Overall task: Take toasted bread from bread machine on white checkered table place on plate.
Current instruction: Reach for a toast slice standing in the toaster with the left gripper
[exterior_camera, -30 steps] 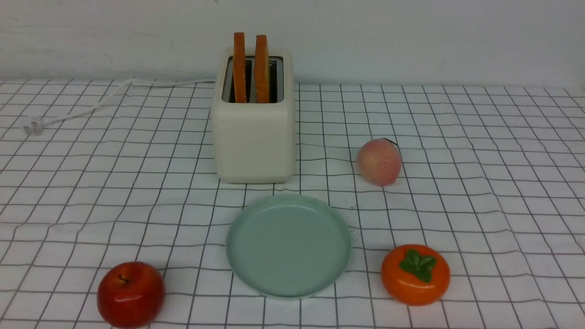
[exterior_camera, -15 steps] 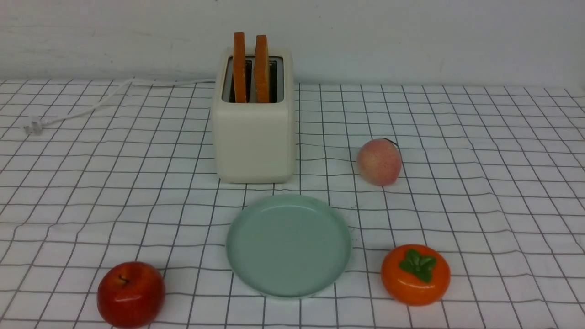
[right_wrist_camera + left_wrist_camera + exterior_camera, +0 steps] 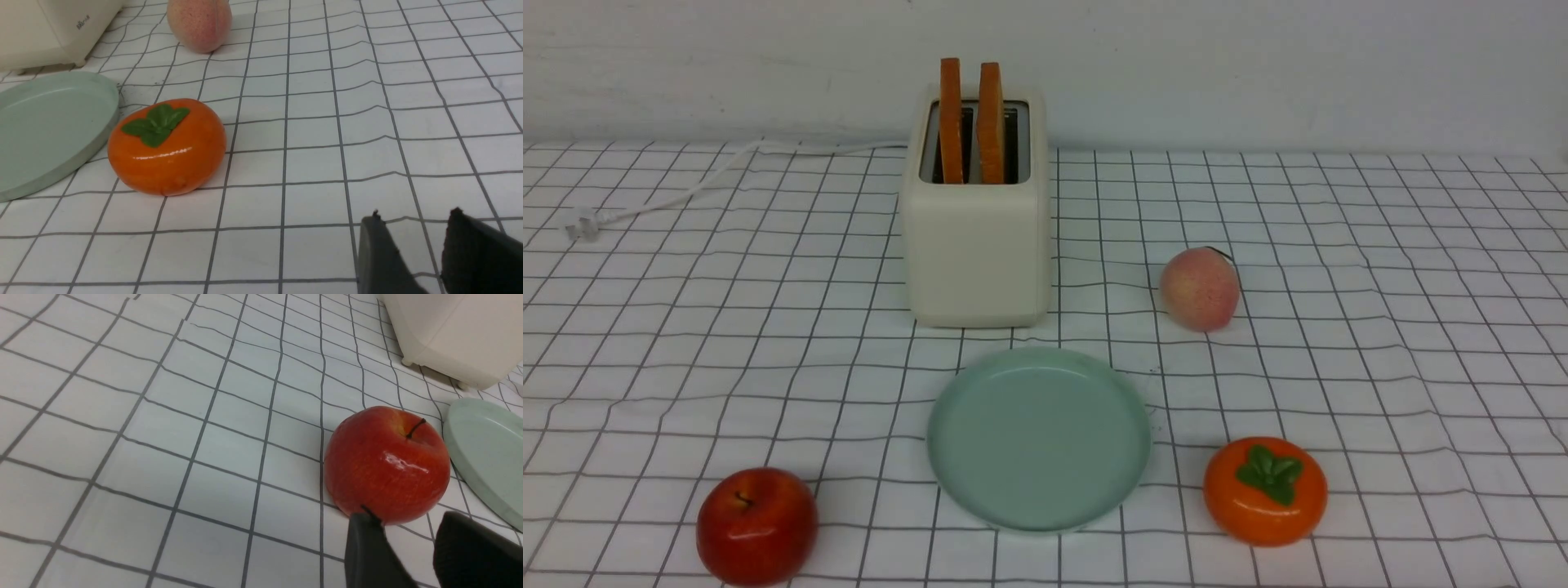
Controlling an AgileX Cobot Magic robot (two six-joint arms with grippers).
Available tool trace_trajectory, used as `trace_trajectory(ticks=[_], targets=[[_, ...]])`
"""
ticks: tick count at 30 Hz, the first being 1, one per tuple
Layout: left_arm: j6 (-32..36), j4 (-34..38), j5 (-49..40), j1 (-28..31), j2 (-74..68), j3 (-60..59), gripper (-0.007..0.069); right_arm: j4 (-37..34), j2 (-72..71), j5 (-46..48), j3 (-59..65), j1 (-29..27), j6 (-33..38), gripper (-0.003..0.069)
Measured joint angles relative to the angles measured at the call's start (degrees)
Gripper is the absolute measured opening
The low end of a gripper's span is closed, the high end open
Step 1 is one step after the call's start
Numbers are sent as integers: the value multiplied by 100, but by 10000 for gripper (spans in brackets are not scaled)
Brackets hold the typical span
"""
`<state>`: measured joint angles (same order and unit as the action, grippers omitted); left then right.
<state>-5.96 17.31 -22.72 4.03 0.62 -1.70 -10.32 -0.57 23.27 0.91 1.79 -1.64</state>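
The left pincer (image 3: 406, 522), parted and empty, hangs low over the surface (image 3: 1380, 327), well in front of the toaster (image 3: 976, 245) to its left. The right pincer (image 3: 414, 216), likewise parted and empty, is well in front to its right. The toast (image 3: 950, 122) stands upright in the toaster's slots, far from both; the plate (image 3: 1039, 441) lies just in front.

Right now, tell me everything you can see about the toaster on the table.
The bread machine is a boxy cream-white toaster with rounded corners and a smooth, plastic-looking shell. Two dark metal slots on top each hold an upright slice of toasted bread that sticks up above the body. It stands upright on small feet on the white checkered table, near the back wall, just behind the plate, not touching it. Its white power cord trails to the left, plug lying on the cloth.
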Motion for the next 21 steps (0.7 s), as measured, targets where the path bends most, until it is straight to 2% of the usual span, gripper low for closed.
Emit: trace_trajectory(ticks=[7,11,16,21], targets=[[0,0,137,0,0,0,237,0,0,0,0,0,0,239],[0,250,624,0,0,0,237,0,0,0,0,0,0,239],[0,1485,1626,0,0,0,237,0,0,0,0,0,0,239],[0,3172,2438,0,0,0,237,6,0,0,0,0,0,239]])
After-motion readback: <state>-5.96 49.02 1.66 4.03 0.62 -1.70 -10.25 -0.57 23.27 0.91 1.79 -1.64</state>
